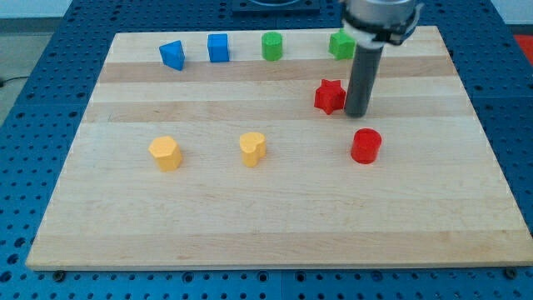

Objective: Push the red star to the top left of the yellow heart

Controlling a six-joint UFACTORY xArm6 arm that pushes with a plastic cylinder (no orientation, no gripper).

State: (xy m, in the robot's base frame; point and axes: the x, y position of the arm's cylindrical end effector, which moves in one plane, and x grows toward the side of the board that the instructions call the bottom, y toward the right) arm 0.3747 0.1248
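Observation:
The red star [329, 96] lies on the wooden board [275, 225] in the upper right part of the view. My tip [358, 113] stands just to the star's right, touching or nearly touching it. The yellow heart [252, 148] lies near the board's middle, to the lower left of the star.
A yellow hexagon-like block [165, 153] lies left of the heart. A red cylinder [366, 146] lies below my tip. Along the top edge stand a blue triangular block [172, 55], a blue cube [218, 47], a green block [271, 46] and another green block [341, 44], partly hidden by the arm.

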